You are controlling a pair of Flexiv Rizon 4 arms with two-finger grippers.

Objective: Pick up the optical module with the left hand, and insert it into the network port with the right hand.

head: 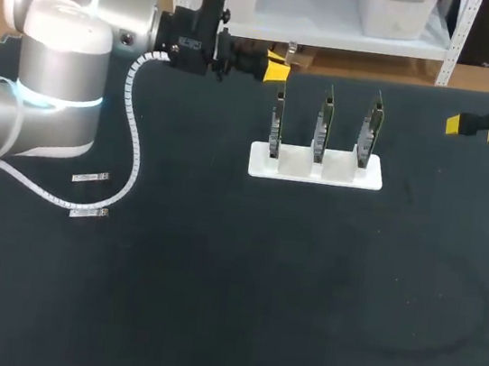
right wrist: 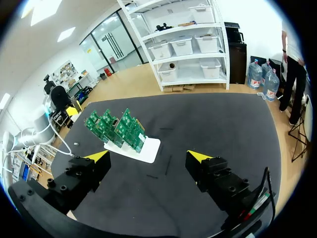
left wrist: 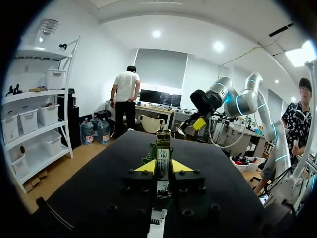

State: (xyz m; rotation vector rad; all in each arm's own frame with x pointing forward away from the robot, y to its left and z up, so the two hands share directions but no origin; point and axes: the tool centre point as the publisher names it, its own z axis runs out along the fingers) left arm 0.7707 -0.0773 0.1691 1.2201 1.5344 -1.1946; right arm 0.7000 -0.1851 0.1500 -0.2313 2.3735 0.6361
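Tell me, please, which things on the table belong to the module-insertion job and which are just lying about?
For the job:
- optical module and second module
- three green boards upright in the white stand
- left gripper and right gripper, the left one closed, the right one open

Lying about:
- cable sleeve of the left arm, trailing over the table beside the modules

**Both arms held high, hands pointing at each other**

The left arm [head: 62, 57] comes in from the left. Its silver links are folded at the elbow, its black wrist is level, and a ribbed white hose hangs beneath. The left hand [head: 277, 70] points straight across toward the right. The right arm [left wrist: 242, 101] is bent and raised. The right hand [head: 458, 125] points back leftward, and its fingers [right wrist: 99, 156] are spread wide with nothing between them.
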